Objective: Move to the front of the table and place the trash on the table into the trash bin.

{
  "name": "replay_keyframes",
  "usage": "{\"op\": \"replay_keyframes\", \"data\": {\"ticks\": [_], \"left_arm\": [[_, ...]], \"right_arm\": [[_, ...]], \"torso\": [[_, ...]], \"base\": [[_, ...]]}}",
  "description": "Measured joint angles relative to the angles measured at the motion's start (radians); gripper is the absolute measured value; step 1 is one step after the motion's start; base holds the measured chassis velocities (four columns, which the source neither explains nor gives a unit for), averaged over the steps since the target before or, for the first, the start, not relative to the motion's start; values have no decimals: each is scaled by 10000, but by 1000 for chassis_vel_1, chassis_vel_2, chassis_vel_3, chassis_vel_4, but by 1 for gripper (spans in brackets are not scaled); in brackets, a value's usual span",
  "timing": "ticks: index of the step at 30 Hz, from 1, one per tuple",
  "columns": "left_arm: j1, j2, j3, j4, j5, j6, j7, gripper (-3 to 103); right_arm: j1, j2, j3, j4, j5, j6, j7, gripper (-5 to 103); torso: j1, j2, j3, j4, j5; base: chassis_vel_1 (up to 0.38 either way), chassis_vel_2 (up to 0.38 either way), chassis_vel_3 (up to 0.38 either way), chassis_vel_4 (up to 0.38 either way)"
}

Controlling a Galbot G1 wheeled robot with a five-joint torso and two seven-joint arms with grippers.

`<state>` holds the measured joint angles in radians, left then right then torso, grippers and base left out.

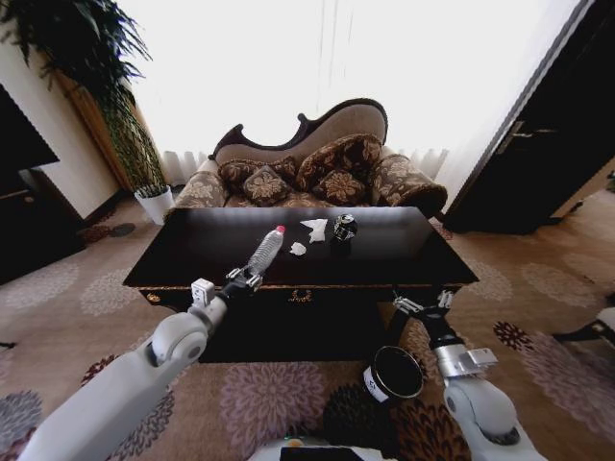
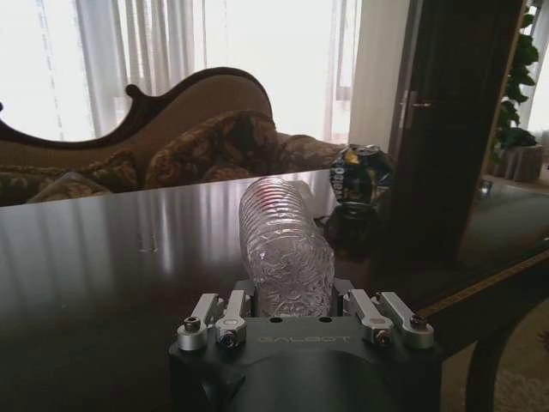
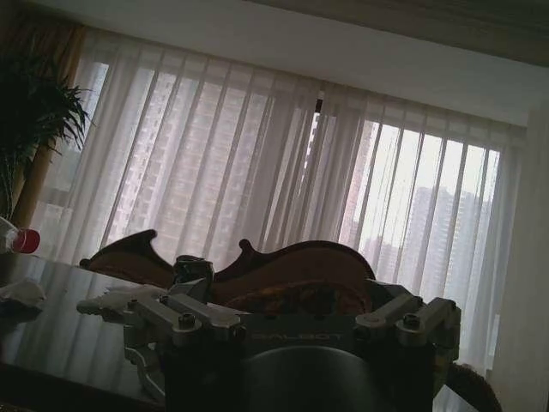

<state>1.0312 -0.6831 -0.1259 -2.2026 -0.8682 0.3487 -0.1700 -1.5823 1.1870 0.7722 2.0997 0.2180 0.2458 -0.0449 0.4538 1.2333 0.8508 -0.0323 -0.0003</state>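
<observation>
The clear crushed bottle [image 1: 266,250] with a red cap is held above the glossy black table [image 1: 404,264], cap pointing away from me. My left gripper [image 1: 242,279] is at its base, and the left wrist view shows that gripper [image 2: 294,311] shut on the bottle [image 2: 287,249]. White paper scraps [image 1: 315,229] and a dark crumpled can [image 1: 344,228] lie just beyond it; the can [image 2: 360,174] is also behind the bottle. The trash bin [image 1: 394,373] stands on the carpet below the table's front right. My right gripper [image 1: 425,304] hangs open above the bin, beside the table's front edge.
A patterned sofa [image 1: 317,173] stands behind the table. A potted plant [image 1: 144,163] is at the back left and a dark door [image 1: 538,144] at the right. Patterned carpet surrounds the table. From the right wrist, the paper scraps [image 3: 107,300] lie on the tabletop.
</observation>
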Motion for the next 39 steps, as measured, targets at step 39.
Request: {"op": "replay_keyframes", "data": {"ticks": [39], "left_arm": [[-4349, -114, 4608, -1484, -3494, 1067, -324, 41]], "right_arm": [[1055, 765, 151, -1231, -8490, 4464, 1755, 100]], "torso": [[2, -1, 2, -2, 0]], "base": [[0, 0, 0, 0]]}}
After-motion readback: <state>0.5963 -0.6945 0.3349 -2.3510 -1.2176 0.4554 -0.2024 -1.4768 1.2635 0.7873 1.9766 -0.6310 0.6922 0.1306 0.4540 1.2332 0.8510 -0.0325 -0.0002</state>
